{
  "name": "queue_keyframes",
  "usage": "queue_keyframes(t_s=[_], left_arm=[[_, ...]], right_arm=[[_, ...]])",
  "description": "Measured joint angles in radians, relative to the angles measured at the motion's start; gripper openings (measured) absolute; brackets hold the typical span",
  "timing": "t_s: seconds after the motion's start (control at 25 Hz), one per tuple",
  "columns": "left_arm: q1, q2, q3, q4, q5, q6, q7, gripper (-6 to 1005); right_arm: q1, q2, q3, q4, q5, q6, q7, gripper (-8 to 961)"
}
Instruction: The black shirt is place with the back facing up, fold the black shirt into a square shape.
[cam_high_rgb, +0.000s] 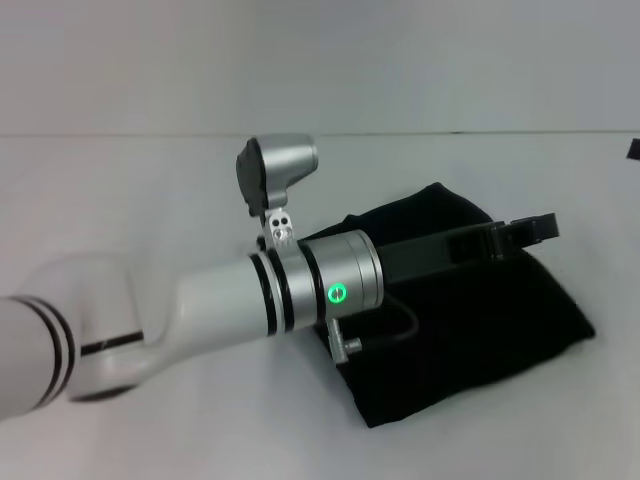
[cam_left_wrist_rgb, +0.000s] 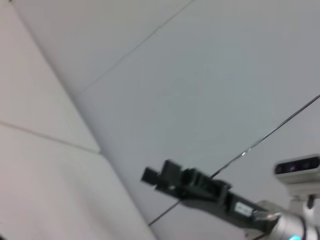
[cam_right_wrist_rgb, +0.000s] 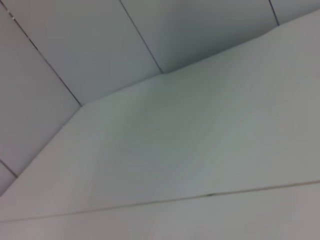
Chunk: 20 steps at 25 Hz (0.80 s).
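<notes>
Head view: the shirt (cam_high_rgb: 470, 330) lies as a compact, roughly square bundle on the table (cam_high_rgb: 150, 200), right of centre. The left gripper (cam_high_rgb: 520, 232) hangs over its far edge; open or closed, I cannot tell. Best lift clear without snagging cloth. Wrist views: no shirt; the right gripper shows in the left one.

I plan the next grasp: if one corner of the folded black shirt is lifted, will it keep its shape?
Probably not. The black shirt is soft, bunched fabric with rounded edges, so it would likely sag and unfold. It looks light and would probably slide when pushed.
</notes>
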Motion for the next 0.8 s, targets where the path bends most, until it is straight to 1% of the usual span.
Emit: queue_keyframes(t_s=[0.08,0.2,0.44,0.56,0.68,0.72,0.76,0.8], left_arm=[[0.016,0.000,-0.032,-0.022,0.002,0.032,0.049,163],[0.051,0.001,-0.044,-0.013,0.002,0.128,0.077,273],[0.178,0.006,-0.047,0.125,-0.009,0.338,0.074,504],[0.247,0.012,-0.041,0.211,-0.005,0.413,0.074,576],[0.316,0.015,-0.005,0.317,0.000,0.473,0.075,648],[0.345,0.015,0.028,0.366,0.001,0.491,0.077,672],[0.357,0.015,0.043,0.385,0.002,0.496,0.078,696],[0.391,0.015,0.088,0.438,0.005,0.505,0.087,720]], right_arm=[[0.011,0.006,-0.001,0.002,-0.025,0.004,0.004,849],[0.028,0.015,-0.002,0.003,-0.058,0.001,0.007,845],[0.065,0.031,-0.023,0.004,-0.104,-0.005,0.005,836],[0.073,0.039,-0.066,0.000,-0.112,-0.009,-0.013,831],[0.080,0.045,-0.082,-0.006,-0.111,-0.046,-0.057,827],[0.083,0.045,-0.082,-0.008,-0.110,-0.071,-0.077,826],[0.085,0.046,-0.082,-0.010,-0.110,-0.089,-0.096,824],[0.087,0.046,-0.082,-0.011,-0.110,-0.113,-0.118,823]])
